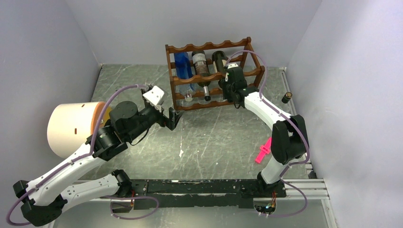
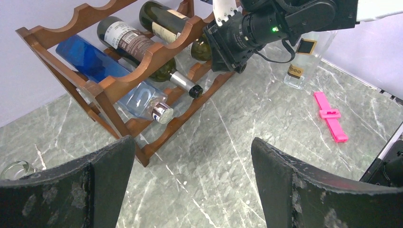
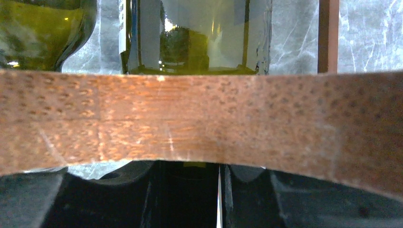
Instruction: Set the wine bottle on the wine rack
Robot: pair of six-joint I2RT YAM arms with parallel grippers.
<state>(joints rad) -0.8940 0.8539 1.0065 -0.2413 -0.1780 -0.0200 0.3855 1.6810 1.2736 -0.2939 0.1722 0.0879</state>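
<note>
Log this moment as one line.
dark green glass bottle: lying in reddish-brown wooden wine rack | right gripper: shut, at bottle | left gripper: open, empty

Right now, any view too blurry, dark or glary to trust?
Top external: evenly lit, sharp, only soft shadows under the wine rack. Left wrist: sharp mid-frame, its own fingers dark along the bottom. Right wrist: a rack rail fills the frame, close and soft; bright glare spots on the wine bottle behind it.
</note>
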